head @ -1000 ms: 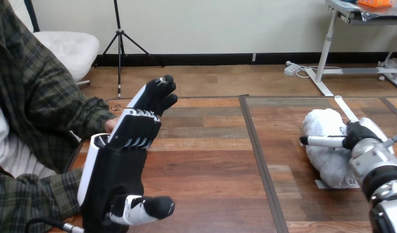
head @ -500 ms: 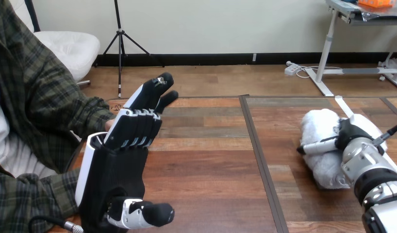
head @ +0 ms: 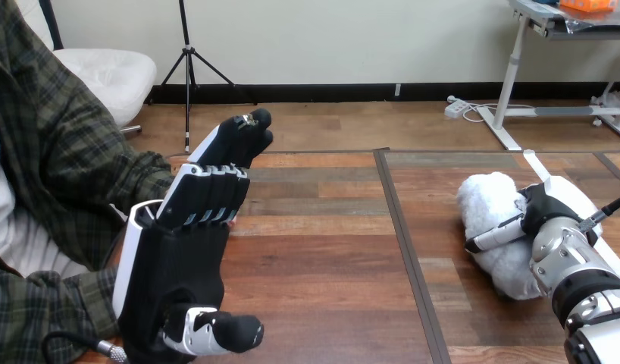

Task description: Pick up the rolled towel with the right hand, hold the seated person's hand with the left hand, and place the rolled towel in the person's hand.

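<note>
The rolled towel (head: 485,201), white and fluffy, is at the right of the wooden table (head: 330,250). My right hand (head: 553,220) is against its right side, with the thumb curled across its front, and the hand is closing on it. At the left my left hand (head: 174,273) stands raised with its palm away from the person. Its fingers (head: 208,193) are straight and the thumb juts out low. The person's plaid sleeve (head: 72,167) reaches in from the left. The person's hand is hidden behind my left hand, and I cannot tell whether they touch.
A dark seam (head: 407,235) runs down the table between the two hands. A white tape strip (head: 538,168) lies on the table beyond the towel.
My right hand has drawn the towel a little to the left, off its spot on the table. My left hand has leaned slightly further left.
</note>
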Controlling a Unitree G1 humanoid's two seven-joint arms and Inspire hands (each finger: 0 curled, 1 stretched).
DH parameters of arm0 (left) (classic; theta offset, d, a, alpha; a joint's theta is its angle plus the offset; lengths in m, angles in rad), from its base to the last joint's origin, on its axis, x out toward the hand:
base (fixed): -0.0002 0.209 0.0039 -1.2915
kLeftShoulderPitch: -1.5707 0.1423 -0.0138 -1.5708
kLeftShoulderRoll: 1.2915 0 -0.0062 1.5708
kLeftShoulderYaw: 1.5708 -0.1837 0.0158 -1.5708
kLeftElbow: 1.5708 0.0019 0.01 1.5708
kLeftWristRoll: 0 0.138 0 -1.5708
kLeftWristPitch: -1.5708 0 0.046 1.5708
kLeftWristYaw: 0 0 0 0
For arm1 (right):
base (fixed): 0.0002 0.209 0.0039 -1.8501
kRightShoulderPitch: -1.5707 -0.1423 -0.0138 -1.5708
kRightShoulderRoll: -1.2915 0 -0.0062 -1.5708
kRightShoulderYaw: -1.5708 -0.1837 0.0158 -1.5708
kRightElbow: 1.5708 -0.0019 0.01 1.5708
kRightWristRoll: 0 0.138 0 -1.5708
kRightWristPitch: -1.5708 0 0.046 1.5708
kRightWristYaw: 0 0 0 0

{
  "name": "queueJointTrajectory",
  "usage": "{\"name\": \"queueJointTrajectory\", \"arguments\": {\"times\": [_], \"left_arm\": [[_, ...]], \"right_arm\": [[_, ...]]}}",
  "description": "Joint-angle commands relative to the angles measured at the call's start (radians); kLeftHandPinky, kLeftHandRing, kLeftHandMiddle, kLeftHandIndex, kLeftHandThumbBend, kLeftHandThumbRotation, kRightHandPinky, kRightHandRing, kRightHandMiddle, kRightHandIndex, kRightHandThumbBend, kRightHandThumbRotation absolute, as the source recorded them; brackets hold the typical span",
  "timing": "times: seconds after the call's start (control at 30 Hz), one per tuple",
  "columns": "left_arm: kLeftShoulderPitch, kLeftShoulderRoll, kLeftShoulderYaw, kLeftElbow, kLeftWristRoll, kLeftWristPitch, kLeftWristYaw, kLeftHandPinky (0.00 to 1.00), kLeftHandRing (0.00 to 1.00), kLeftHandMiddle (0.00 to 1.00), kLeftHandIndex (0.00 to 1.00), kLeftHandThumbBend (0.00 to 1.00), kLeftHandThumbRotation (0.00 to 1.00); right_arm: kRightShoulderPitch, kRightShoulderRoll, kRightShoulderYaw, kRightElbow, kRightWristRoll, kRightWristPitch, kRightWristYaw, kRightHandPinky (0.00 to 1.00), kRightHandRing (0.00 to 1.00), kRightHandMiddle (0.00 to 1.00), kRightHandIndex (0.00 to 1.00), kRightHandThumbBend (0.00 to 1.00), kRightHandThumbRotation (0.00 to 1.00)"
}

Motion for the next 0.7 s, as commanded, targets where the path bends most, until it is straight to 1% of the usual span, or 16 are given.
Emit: {"name": "queueJointTrajectory", "arguments": {"times": [0.0, 0.1, 0.23, 0.3, 0.33, 0.4, 0.5, 0.53, 0.57, 0.6, 0.67], "left_arm": [[-0.057, -0.007, 0.011, -0.027, 0.004, -0.029, -0.007, 0.89, 0.93, 0.9, 0.88, 0.93, 0.55], [-0.062, -0.007, 0.014, -0.015, -0.003, -0.038, -0.011, 0.88, 0.92, 0.9, 0.88, 0.92, 0.54], [-0.061, -0.008, 0.024, -0.007, 0.014, -0.049, -0.002, 0.86, 0.91, 0.9, 0.88, 0.91, 0.54], [-0.061, -0.007, 0.022, -0.005, 0.011, -0.051, -0.004, 0.86, 0.91, 0.9, 0.88, 0.91, 0.54], [-0.063, -0.006, 0.021, -0.004, 0.006, -0.051, -0.006, 0.86, 0.91, 0.9, 0.88, 0.91, 0.54], [-0.066, -0.005, 0.019, -0.003, 0.002, -0.052, -0.008, 0.85, 0.91, 0.89, 0.87, 0.89, 0.54], [-0.06, 0.0, 0.006, -0.019, -0.02, -0.024, -0.014, 0.85, 0.91, 0.89, 0.87, 0.88, 0.53], [-0.057, 0.0, 0.01, -0.02, -0.009, -0.028, -0.009, 0.86, 0.91, 0.89, 0.87, 0.88, 0.52], [-0.056, 0.0, 0.014, -0.019, 0.0, -0.033, -0.006, 0.86, 0.91, 0.89, 0.87, 0.89, 0.52], [-0.055, -0.001, 0.017, -0.019, 0.006, -0.037, -0.003, 0.86, 0.91, 0.89, 0.87, 0.9, 0.52], [-0.056, 0.001, 0.01, -0.021, -0.012, -0.026, -0.012, 0.86, 0.91, 0.89, 0.87, 0.91, 0.52]], "right_arm": [[0.002, 0.005, 0.003, 0.014, -0.007, -0.021, -0.012, 0.33, 0.4, 0.49, 0.83, 0.94, 0.01], [0.006, 0.005, -0.003, 0.016, -0.003, -0.024, -0.011, 0.31, 0.38, 0.46, 0.83, 0.93, 0.0], [0.009, 0.004, 0.006, 0.018, -0.012, -0.026, -0.007, 0.31, 0.37, 0.45, 0.83, 0.91, 0.0], [0.01, 0.004, 0.004, 0.018, -0.011, -0.027, -0.008, 0.34, 0.4, 0.47, 0.79, 0.91, 0.0], [0.009, 0.004, 0.004, 0.018, -0.01, -0.028, -0.007, 0.35, 0.41, 0.48, 0.79, 0.91, 0.0], [0.008, 0.004, 0.003, 0.018, -0.01, -0.028, -0.005, 0.35, 0.42, 0.47, 0.74, 0.9, 0.0], [0.009, 0.004, -0.017, 0.017, 0.01, -0.04, -0.002, 0.34, 0.4, 0.46, 0.69, 0.89, 0.0], [0.007, 0.004, -0.028, 0.016, 0.02, -0.042, 0.001, 0.34, 0.39, 0.45, 0.68, 0.89, 0.0], [0.005, 0.004, -0.033, 0.016, 0.025, -0.043, 0.002, 0.33, 0.4, 0.46, 0.64, 0.89, 0.0], [0.004, 0.004, -0.037, 0.016, 0.029, -0.044, 0.003, 0.33, 0.4, 0.46, 0.62, 0.89, 0.0], [0.001, 0.004, -0.048, 0.015, 0.039, -0.05, 0.004, 0.33, 0.4, 0.46, 0.59, 0.89, 0.0]]}}
